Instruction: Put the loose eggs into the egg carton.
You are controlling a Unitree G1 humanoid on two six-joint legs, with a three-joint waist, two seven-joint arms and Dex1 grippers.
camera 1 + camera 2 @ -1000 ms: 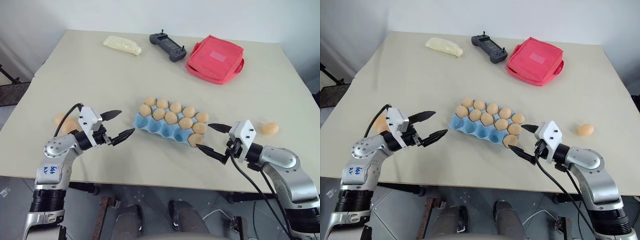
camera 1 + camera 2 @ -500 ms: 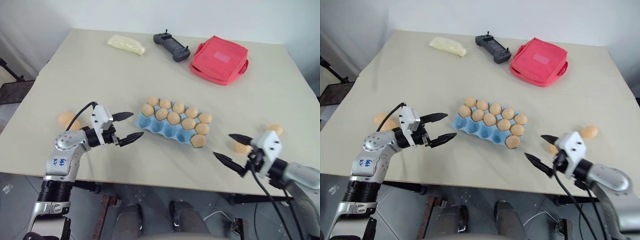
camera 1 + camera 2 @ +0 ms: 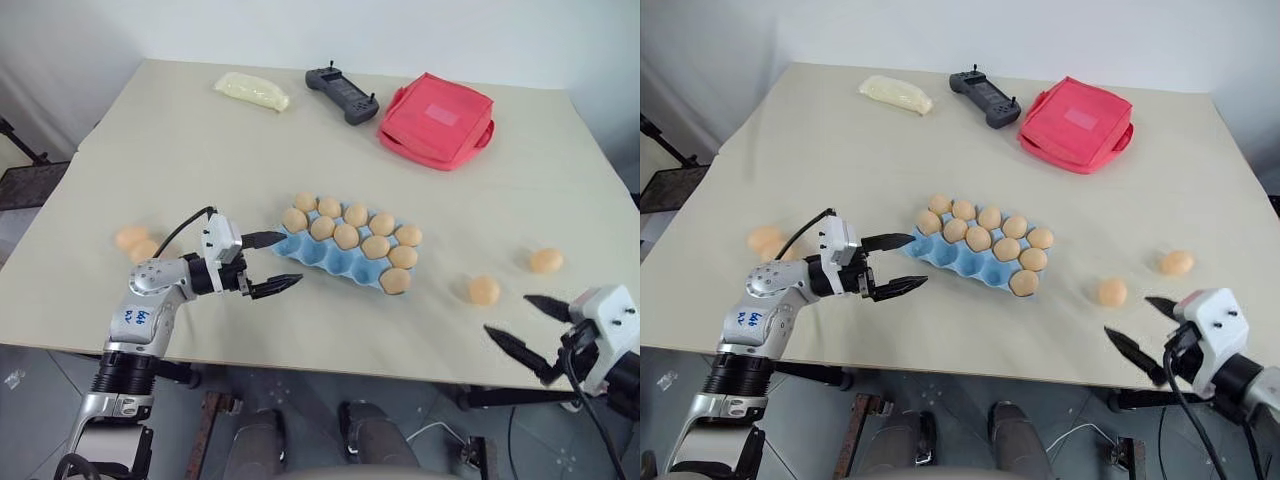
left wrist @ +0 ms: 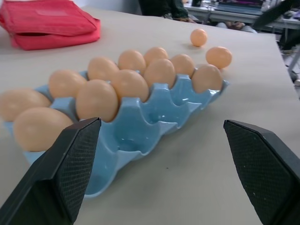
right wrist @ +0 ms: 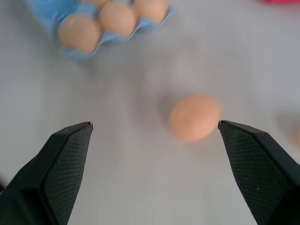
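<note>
The light blue egg carton [image 3: 318, 256] lies mid-table. Tan eggs fill its two far rows, and one more egg [image 3: 396, 281] sits in the near row's right-end cup. The other near cups are empty. Two loose eggs [image 3: 484, 290] [image 3: 546, 260] lie to the carton's right, and two more [image 3: 130, 237] [image 3: 146, 250] lie far to its left. My left gripper [image 3: 291, 260] is open and empty, pointing at the carton's left end [image 4: 140, 136]. My right gripper [image 3: 507, 315] is open and empty near the table's front right edge, facing the nearer right egg [image 5: 194, 117].
A red fabric pouch [image 3: 436, 118], a black handheld controller [image 3: 340, 93] and a pale yellow packet [image 3: 251, 90] lie along the table's far side. The table's front edge runs just under both grippers.
My right gripper has drawn back and to the right from the carton's right end, uncovering an egg on the table. My left gripper has moved right, closer to the carton.
</note>
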